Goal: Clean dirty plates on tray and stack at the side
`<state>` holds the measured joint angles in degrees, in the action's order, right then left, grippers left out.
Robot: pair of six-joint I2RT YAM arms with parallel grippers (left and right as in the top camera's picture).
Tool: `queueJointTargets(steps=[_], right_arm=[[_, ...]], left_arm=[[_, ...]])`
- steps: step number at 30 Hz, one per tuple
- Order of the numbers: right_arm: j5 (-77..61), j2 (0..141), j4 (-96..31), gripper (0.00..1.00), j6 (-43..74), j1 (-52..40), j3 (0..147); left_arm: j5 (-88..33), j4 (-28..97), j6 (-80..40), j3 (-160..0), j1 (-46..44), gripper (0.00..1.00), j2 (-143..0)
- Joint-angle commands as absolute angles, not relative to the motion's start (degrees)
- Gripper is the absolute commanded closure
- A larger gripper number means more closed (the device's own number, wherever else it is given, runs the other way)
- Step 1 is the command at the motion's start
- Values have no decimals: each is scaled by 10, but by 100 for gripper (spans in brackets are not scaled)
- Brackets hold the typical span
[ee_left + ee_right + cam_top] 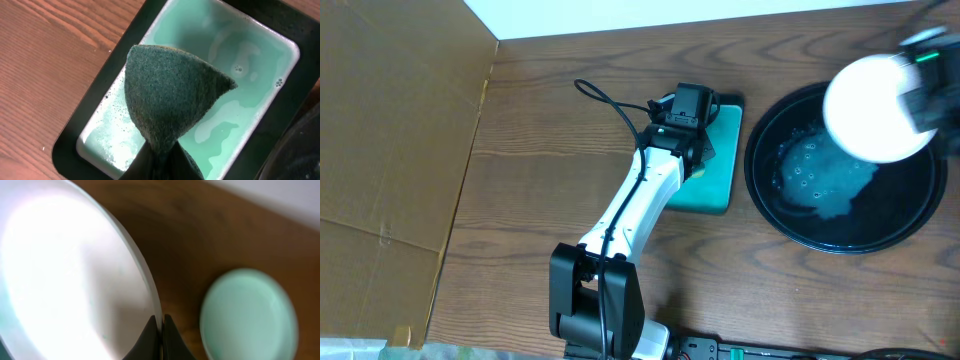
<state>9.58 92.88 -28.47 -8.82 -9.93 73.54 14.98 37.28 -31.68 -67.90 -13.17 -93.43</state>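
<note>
Sponge point(170, 90), dark green, pinched in your left gripper point(159, 161), lies well left of the round white plate point(873, 105) your right gripper point(161, 324) clamps.

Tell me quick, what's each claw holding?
Left claw: closed on the green sponge.
Right claw: closed on the plate, by its rim.

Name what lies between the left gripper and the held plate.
Overhead view: right side of the teal dish, then left rim of the black tray.
</note>
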Motion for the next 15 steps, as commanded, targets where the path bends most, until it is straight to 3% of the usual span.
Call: queueJointTargets(steps=[1, 5, 15], right_arm=[[-87, 960, -294, 99, 129, 56, 740], [-113, 1020, -288, 99, 275, 196, 740], [-118, 1092, -254, 98, 317, 303, 740]], left_arm=[[159, 375, -322, -676, -129, 93, -932], [159, 375, -322, -676, -129, 93, -932], [159, 372, -322, -676, -129, 93, -932]])
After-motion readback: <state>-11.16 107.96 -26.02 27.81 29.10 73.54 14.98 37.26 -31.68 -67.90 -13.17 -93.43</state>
